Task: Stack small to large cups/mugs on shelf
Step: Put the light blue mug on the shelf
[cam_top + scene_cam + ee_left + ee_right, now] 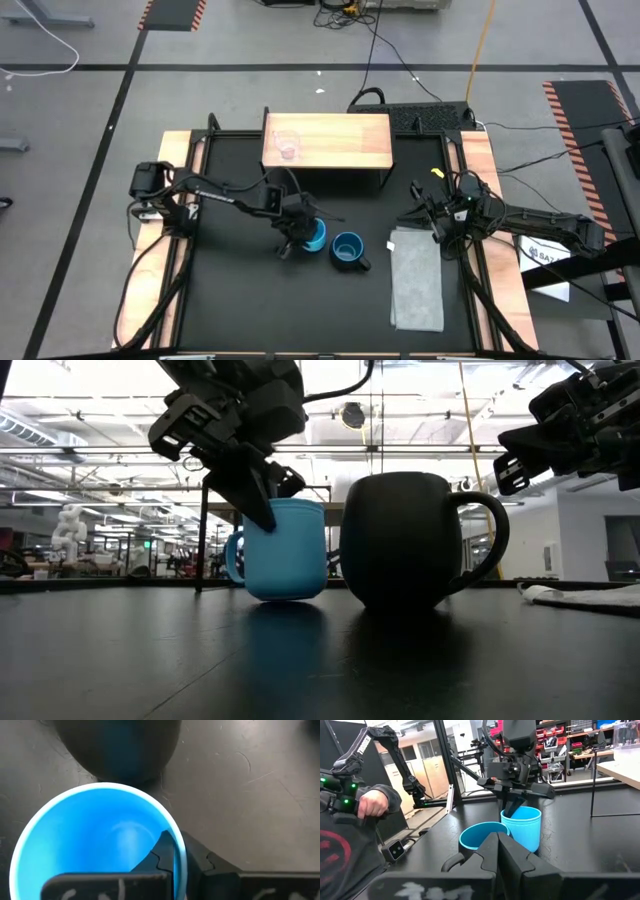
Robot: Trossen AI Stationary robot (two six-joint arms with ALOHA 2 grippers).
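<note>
The left gripper [262,495] is clamped on the rim of the light-blue mug [314,237], one finger inside the wall and one outside, a hold judged suited to lifting it upright. The navy mug [348,250] is seen just beside it on the black table [240,300]. The clear cup [288,146] is already set on the shelf [340,145]. The right gripper [500,851] is held closed near the grey cloth [416,285]. A person's hand [370,804] is glimpsed in the workshop beyond.
</note>
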